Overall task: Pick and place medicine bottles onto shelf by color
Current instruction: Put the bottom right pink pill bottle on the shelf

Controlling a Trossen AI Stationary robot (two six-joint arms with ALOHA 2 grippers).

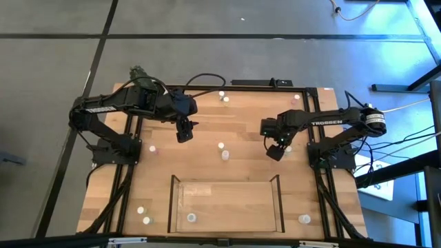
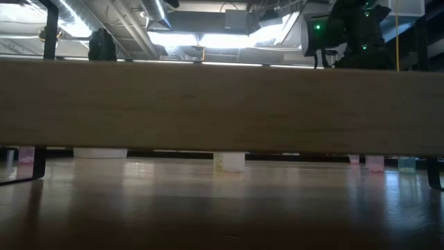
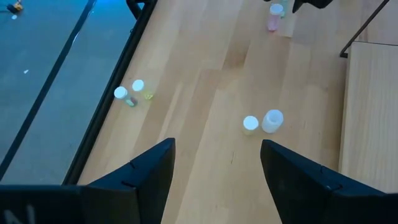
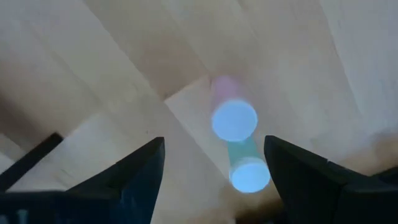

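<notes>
My right gripper (image 1: 276, 151) hangs near the worktop's right edge, fingers spread wide and empty, over two medicine bottles (image 4: 234, 120), one pinkish and one greenish, standing just beside each other. My left gripper (image 1: 184, 133) hovers open and empty toward the far left. The shelf (image 1: 175, 204) sits at the near edge with one bottle (image 1: 191, 218) inside.
</notes>
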